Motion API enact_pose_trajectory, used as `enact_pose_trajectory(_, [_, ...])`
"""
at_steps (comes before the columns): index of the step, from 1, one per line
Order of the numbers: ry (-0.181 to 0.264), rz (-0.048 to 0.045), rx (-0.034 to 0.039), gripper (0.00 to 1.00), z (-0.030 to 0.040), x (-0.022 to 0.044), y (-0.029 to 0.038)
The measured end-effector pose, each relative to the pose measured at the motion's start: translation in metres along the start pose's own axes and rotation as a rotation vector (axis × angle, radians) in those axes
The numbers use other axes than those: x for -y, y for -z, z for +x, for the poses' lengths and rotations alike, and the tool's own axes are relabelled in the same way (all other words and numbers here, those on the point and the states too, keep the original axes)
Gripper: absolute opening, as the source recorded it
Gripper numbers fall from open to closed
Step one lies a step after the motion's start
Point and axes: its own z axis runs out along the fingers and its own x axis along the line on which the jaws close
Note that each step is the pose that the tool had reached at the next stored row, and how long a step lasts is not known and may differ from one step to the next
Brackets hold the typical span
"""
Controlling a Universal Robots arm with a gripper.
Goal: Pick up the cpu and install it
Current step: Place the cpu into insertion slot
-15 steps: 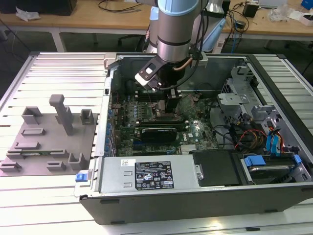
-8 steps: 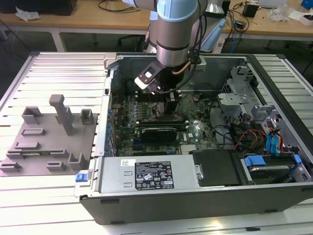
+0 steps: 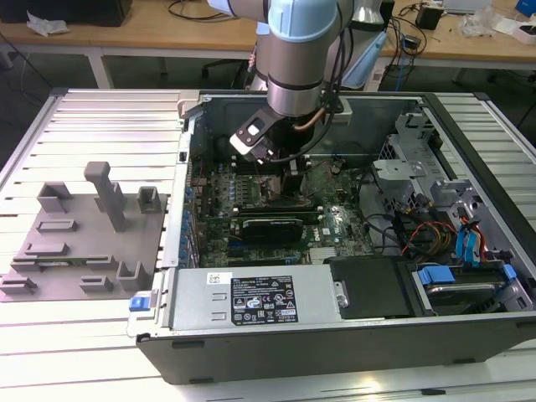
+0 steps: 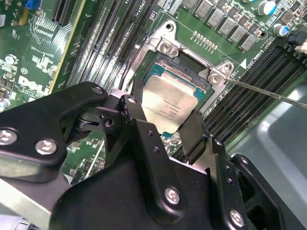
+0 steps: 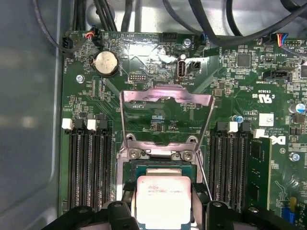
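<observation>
The cpu (image 4: 170, 108) is a small square chip with a silvery top, and it lies level over the open black-framed socket (image 4: 184, 64) on the green motherboard. My gripper (image 4: 165, 112) is shut on the cpu, with a black finger (image 4: 136, 120) against one side and the other against the opposite side. In the first wrist view the cpu (image 5: 163, 199) sits between the same fingers (image 5: 199, 191) above the socket (image 5: 158, 167). The exterior view has the arm's wrist and gripper (image 3: 280, 180) reaching down into the open computer case.
The socket's metal load plate (image 5: 165, 98) is swung open and its thin lever (image 4: 259, 91) sticks out to one side. Memory slots (image 5: 88, 167) flank the socket. A grey fixture tray (image 3: 84, 243) lies on the exterior view's left, the power supply (image 3: 260, 297) along the case's near wall.
</observation>
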Motion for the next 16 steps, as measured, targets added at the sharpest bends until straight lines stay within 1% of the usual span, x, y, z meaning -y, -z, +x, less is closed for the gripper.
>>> enact_pose_trajectory(3, [0.001,-0.0005,-0.0001,0.55,0.0007,0.0006,-0.0026])
enact_pose_trajectory(5, [0.011,-0.0019,-0.0001,0.55,0.0012,0.0007,-0.0043])
enact_pose_trajectory(9, [0.013,-0.0021,-0.0006,0.55,0.0024,0.0043,-0.0061])
enact_pose_trajectory(13, [0.005,-0.002,-0.0002,0.55,0.0024,0.0043,-0.0069])
enact_pose_trajectory(16, [0.0,-0.0021,-0.0003,0.55,0.0023,0.0029,-0.007])
